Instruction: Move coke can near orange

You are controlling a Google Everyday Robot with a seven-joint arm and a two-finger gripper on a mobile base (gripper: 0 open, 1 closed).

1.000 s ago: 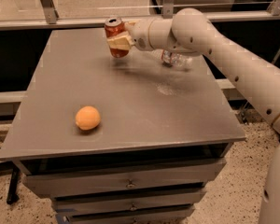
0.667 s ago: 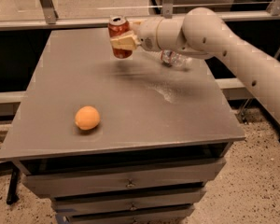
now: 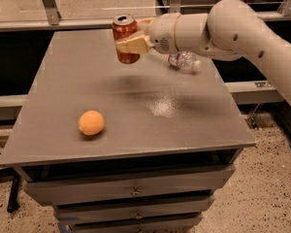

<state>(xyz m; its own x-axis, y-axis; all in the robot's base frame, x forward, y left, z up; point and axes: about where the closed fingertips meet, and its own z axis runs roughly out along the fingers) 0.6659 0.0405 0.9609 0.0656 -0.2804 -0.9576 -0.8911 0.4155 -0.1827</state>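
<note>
Grey drawer bench (image 3: 184, 130). Hand (image 3: 130, 40), upper centre: clenched on coke can (image 3: 124, 28), held clear of the surface. Orange (image 3: 91, 123), lower left, well apart. Water bottle (image 3: 183, 60) lying behind arm. Risk: a careless set-down could nudge the orange and roll it off.

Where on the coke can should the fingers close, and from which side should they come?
Grip the coke can at mid-height across its round wall, coming in level from its right in the camera view. It is upright, so its straight sides suit parallel fingers. The gripper holds it that way now, over the far part of the table.
</note>
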